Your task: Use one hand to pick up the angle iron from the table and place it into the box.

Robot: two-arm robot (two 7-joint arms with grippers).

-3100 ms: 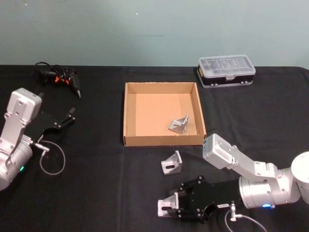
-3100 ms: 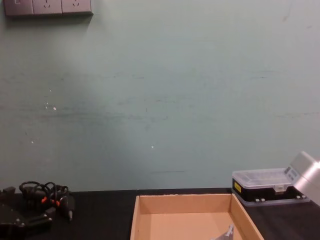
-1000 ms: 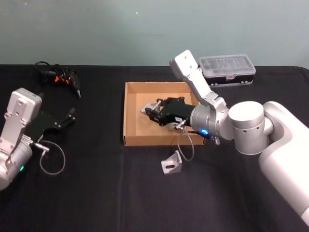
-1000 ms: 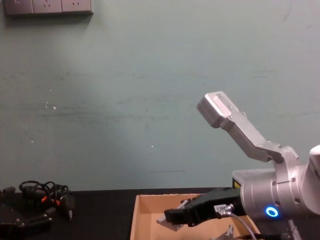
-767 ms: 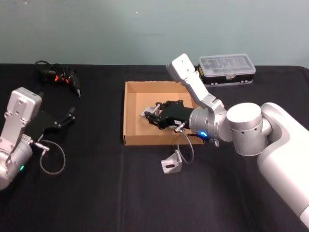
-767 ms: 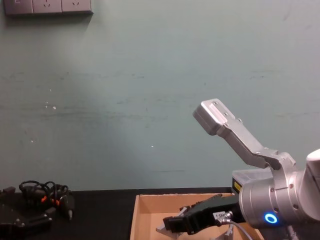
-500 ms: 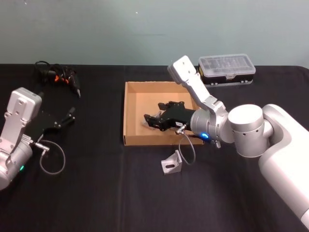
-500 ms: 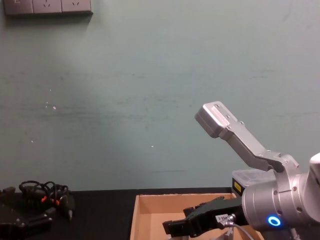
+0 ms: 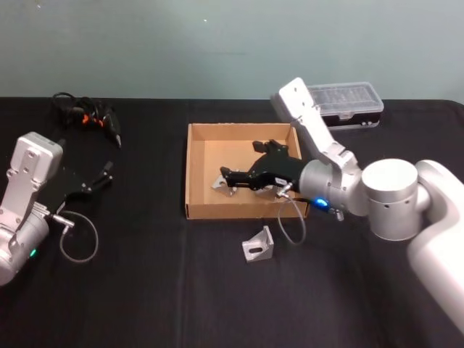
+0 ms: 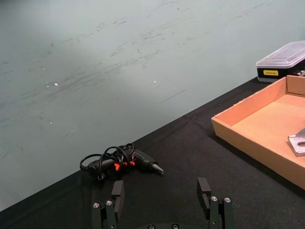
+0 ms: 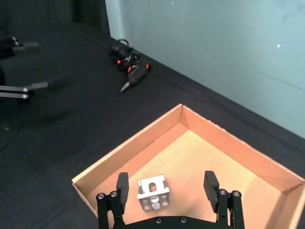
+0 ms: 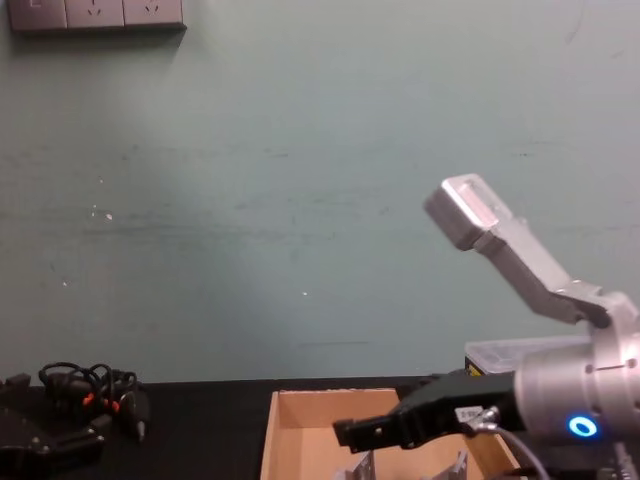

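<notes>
A silver angle iron (image 9: 220, 183) lies on the floor of the tan box (image 9: 243, 211), near its front left. My right gripper (image 9: 230, 176) hovers just above and behind it, open and holding nothing. In the right wrist view the angle iron (image 11: 153, 193) rests on the box floor (image 11: 143, 143) between and below the spread fingers (image 11: 122, 183). In the chest view the right gripper (image 12: 345, 432) hangs over the box (image 12: 300, 400). A second angle iron (image 9: 258, 245) sits on the black table (image 9: 145, 290) in front of the box. My left gripper (image 9: 101, 177) is parked at the left, open.
A clear-lidded plastic case (image 9: 339, 101) stands behind the box at the right. A tangle of black cables with red marks (image 9: 85, 114) lies at the back left. A loose cable loop (image 9: 78, 239) hangs by the left arm.
The right gripper carried an angle iron from the table into the box, lowered it, then opened and drew back slightly. The iron now lies free on the box floor.
</notes>
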